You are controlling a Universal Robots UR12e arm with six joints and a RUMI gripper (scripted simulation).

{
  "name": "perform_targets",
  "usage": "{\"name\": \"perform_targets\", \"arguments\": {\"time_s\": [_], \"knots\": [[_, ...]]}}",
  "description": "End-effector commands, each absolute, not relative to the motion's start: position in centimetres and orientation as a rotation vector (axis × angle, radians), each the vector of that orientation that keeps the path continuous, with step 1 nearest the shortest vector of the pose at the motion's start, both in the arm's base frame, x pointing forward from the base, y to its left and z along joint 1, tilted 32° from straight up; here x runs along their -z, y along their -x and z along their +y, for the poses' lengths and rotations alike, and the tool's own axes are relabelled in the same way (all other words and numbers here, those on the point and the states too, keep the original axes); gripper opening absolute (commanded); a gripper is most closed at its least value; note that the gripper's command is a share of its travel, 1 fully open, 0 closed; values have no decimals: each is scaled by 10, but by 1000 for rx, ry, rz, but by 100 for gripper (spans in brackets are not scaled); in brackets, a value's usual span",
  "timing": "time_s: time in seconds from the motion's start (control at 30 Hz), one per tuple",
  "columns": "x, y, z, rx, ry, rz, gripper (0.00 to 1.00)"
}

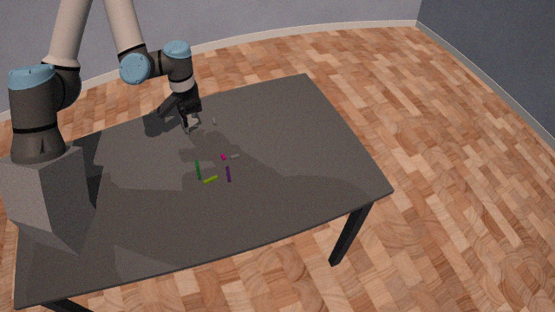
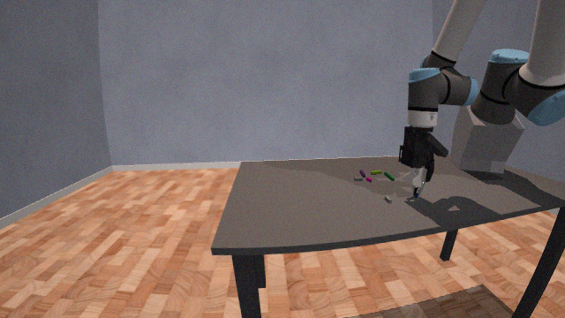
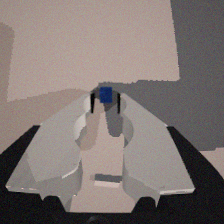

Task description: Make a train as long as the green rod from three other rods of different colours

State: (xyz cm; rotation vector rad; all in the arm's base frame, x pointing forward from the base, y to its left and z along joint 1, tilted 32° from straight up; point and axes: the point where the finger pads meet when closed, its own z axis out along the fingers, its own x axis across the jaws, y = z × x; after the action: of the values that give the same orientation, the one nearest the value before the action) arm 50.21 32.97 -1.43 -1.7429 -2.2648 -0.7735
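Fingers, one pair, parted by a narrow gap, gripping nothing: blue rod [image 2: 416,195] [image 3: 105,94] between the tips, a sliver of space on either side in the wrist view. Listed left to right, as the top view has them:

Gripper [image 1: 186,129] [image 2: 416,192] [image 3: 106,94], one, pointing down, tips low over the dark table [image 1: 282,130] [image 2: 309,212].
Green rod [image 1: 198,169] [image 2: 388,176], one, flat; the measure.
Lime rod [image 1: 211,179] [image 2: 376,172], one, flat, angled, near the green rod's end.
Small grey rod [image 1: 213,121] [image 2: 387,199], one, near the gripper, well apart from the coloured group.
Magenta rod [image 1: 223,157] [image 2: 369,179], one, short, flat.
Purple rod [image 1: 228,173] [image 2: 362,173], one, flat, between lime and second grey.
Second grey rod [image 1: 234,156] [image 2: 358,178], one, flat, just beside the magenta, not touching.
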Motion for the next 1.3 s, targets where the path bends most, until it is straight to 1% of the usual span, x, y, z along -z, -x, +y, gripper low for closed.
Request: {"name": "perform_targets", "arguments": {"time_s": [0.0,0.53,1.27], "knots": [[14,-502,330,774,1743,-2265,14],[9,-501,327,774,1743,-2265,14],[-59,-488,287,774,1743,-2265,14]]}}
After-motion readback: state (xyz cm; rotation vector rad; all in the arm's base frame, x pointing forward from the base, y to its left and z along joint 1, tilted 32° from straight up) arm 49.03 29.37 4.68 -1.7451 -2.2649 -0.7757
